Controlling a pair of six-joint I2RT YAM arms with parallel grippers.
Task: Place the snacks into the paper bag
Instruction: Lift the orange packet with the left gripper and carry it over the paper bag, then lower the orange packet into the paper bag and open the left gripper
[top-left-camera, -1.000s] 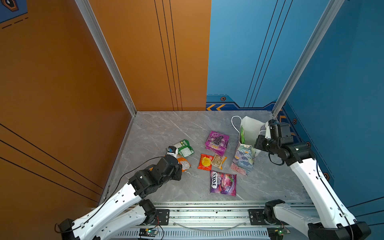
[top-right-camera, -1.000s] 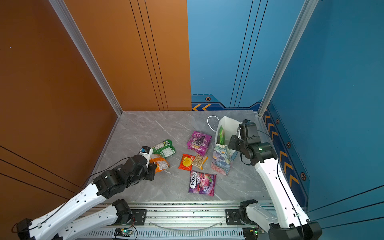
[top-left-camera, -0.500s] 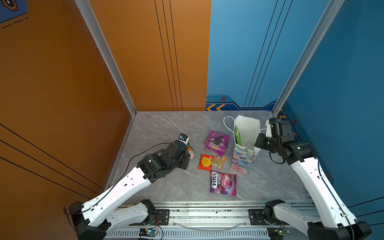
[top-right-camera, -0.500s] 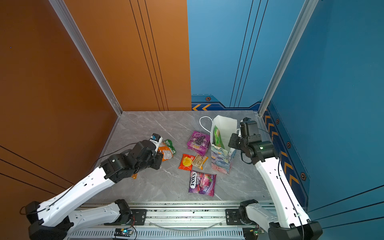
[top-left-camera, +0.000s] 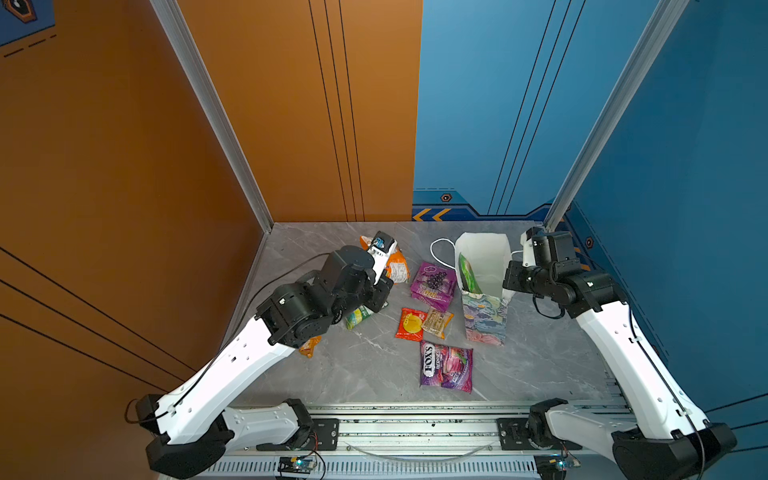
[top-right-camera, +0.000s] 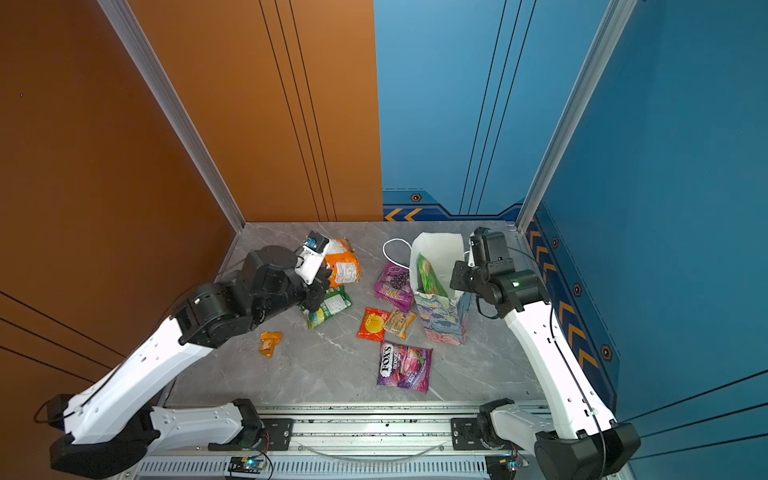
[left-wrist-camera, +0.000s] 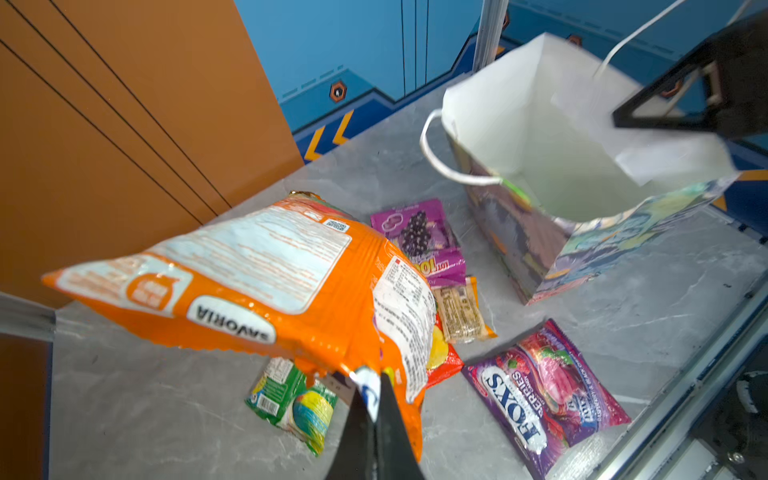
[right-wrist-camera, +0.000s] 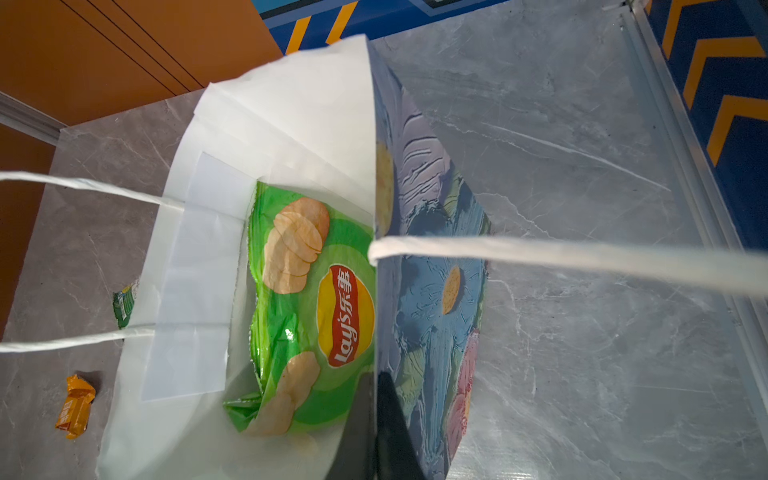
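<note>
Orange Savoria packet, light and slippery, is seam-pinched by left gripper. Flimsy paper bag rim is clamped by right gripper.

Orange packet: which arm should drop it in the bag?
Left. The left gripper is shut on the orange packet, lifted beside the bag; the right gripper pinches the bag's wall.

Top views high, facing down, sharing the table, wrist views close
</note>
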